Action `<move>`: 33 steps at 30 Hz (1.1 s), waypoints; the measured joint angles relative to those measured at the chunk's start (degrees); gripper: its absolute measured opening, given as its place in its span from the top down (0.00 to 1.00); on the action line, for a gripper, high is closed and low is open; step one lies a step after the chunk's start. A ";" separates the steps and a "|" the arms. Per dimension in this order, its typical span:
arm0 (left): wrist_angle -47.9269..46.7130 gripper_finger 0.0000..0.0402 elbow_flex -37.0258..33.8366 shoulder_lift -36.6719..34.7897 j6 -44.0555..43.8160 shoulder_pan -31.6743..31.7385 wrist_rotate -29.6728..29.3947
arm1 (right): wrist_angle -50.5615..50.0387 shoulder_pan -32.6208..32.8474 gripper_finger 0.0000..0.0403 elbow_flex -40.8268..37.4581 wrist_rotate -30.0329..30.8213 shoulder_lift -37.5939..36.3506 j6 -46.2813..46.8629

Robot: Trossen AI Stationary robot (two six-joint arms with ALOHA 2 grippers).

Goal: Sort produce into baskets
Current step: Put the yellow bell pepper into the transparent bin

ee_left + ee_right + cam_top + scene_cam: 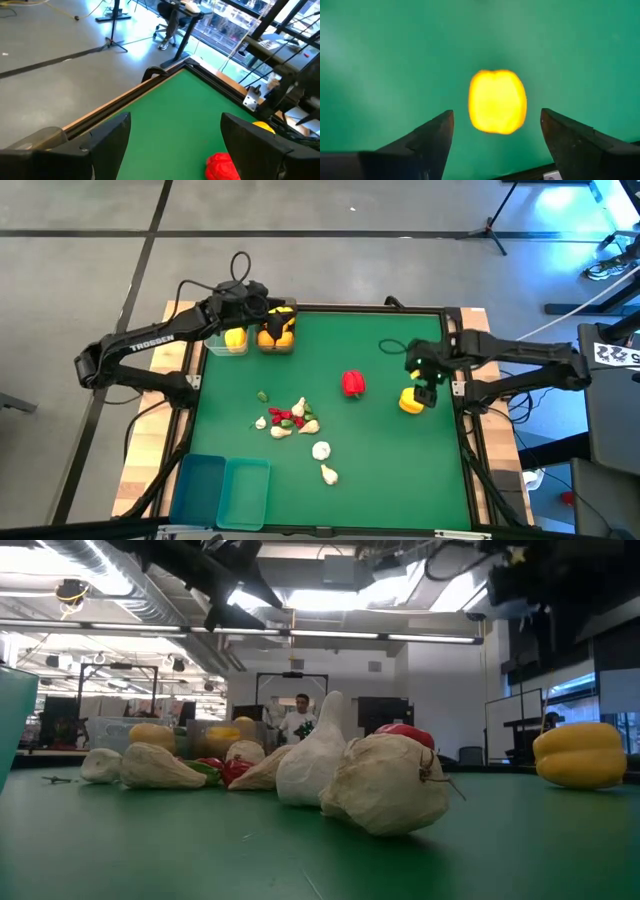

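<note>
The green table (380,470) carries two empty teal baskets (222,491) at its near left, two clear baskets (252,340) of yellow and orange fruit under the "TROSSEN"-marked left gripper (268,308), jaws wide, and a glossy yellow bell pepper (411,401) below the right gripper (424,388), jaws wide, empty.

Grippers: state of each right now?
Left gripper: open, empty, above the clear bins.
Right gripper: open, empty, over the yellow pepper.
</note>
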 joint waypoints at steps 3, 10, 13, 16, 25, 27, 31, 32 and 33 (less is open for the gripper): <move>0.02 0.24 0.00 0.00 -1.19 0.02 0.00 | -0.35 1.70 0.19 -1.77 1.15 1.35 0.64; -0.04 0.24 0.00 0.00 -3.06 0.02 0.00 | -0.47 1.98 0.02 -1.90 1.64 6.35 2.16; -0.18 0.24 0.00 0.00 -3.42 0.02 0.00 | 1.32 1.98 0.02 -2.07 3.28 7.32 1.04; -0.29 0.24 0.00 0.00 -4.14 0.02 0.00 | 4.27 1.98 0.04 -3.94 2.89 7.90 1.05; -0.29 0.24 0.00 0.00 -4.81 0.02 -0.29 | 11.78 1.98 0.04 -13.13 1.70 7.94 0.88; -0.27 0.24 0.00 0.00 -4.82 0.02 -0.61 | 13.55 1.98 0.04 -15.34 1.99 7.94 0.87; -0.22 0.24 0.00 0.00 -4.81 0.02 -0.79 | 19.39 1.98 0.04 -19.14 2.16 7.94 0.96; -0.22 0.24 0.00 0.00 -4.82 0.02 -0.83 | 20.93 1.98 0.04 -19.82 2.25 7.94 1.16; -0.22 0.24 -0.01 0.00 -4.81 0.02 -0.83 | 22.20 1.98 0.04 -20.36 2.64 7.94 1.21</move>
